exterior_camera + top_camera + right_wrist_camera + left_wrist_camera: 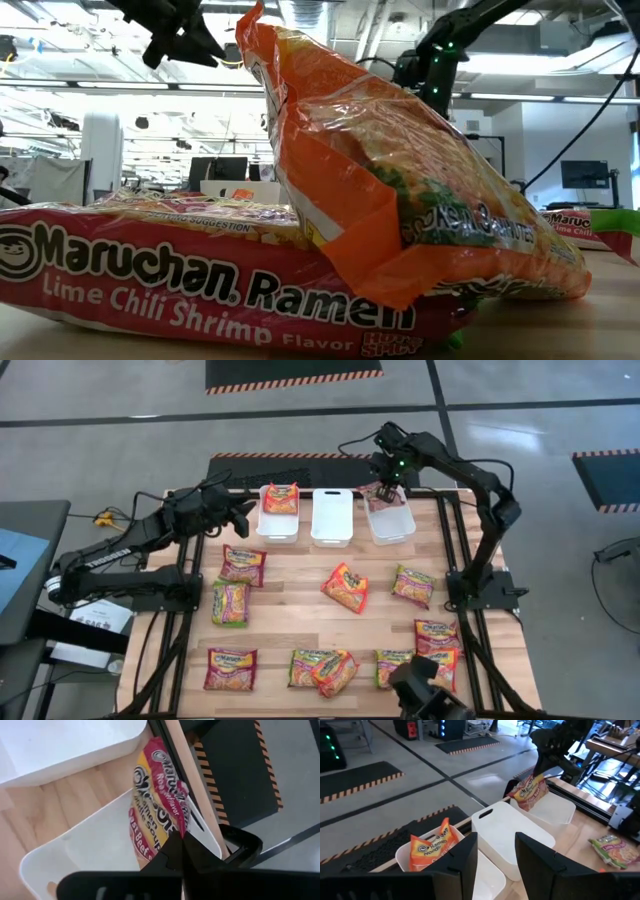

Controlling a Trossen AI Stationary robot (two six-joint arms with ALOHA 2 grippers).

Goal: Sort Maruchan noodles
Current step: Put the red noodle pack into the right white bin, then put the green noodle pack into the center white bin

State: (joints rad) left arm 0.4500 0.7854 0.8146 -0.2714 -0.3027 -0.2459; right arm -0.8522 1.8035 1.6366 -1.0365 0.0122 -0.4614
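Three white bins stand in a row at the table's far edge. The left bin (278,525) holds an orange Maruchan packet (281,498). The middle bin (331,517) shows only its white bottom. Over the far part of the right bin (392,525) my right gripper (383,488) is shut on a red-and-yellow packet (160,795). My left gripper (495,860) stands open just left of the left bin, pointing across the bins, with nothing between its fingers. Several more packets (345,586) lie flat on the wooden table. My right gripper pinches the red-and-yellow packet by one end edge (181,834) between its two fingers. The fingers come from above, slanting down. The packet hangs below them over the right bin's far wall (555,802), lifted; whether its lower end touches the bin I cannot tell.
Loose packets lie across the table's middle and near part, among them a green one (413,585) and a red one (243,565). In the low view an orange packet (400,200) leans on a red Lime Chili Shrimp packet (200,285). A dark camera mount (430,695) sits at the near edge.
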